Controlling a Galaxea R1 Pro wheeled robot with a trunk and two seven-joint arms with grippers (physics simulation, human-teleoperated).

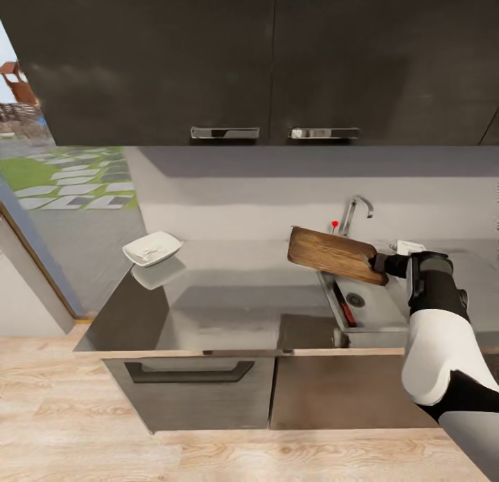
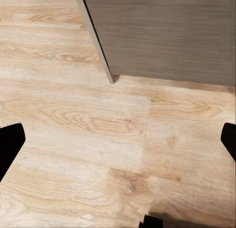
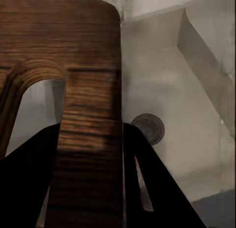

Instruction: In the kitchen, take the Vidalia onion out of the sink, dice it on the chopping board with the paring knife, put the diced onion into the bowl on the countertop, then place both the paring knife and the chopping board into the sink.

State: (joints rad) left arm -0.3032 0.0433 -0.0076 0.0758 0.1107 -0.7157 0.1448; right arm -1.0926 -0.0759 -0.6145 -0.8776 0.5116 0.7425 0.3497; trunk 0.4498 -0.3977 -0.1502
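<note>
A kitchen is seen from the robot's head. The long grey countertop [image 1: 229, 295] runs across the scene over dark lower cabinets [image 1: 201, 392], with dark upper cabinets [image 1: 263, 59] above it and a pale wooden floor [image 1: 69, 426] below. The steel sink [image 1: 374, 309] is set into the countertop towards the right, with its chrome tap [image 1: 355, 212] and red knob [image 1: 335, 224] behind it.

The brown chopping board [image 1: 336, 255] is held in the air above the sink's back-left part, tilted, with its handle end gripped by the right gripper [image 1: 382, 264]. In the right wrist view, the dark fingers [image 3: 29, 188] are seen clenched on either side of the board's handle strip [image 3: 88, 139], with the sink drain [image 3: 149, 128] below.

The white bowl [image 1: 152, 248] rests on the countertop's far left, well apart from the sink. The paring knife [image 1: 344, 310] lies inside the sink basin, its red handle against the left wall.

In the left wrist view, the left gripper [image 2: 118, 144] is seen released, its two fingertips [image 2: 10, 147] spread wide above the wooden floor beside a cabinet corner.
</note>
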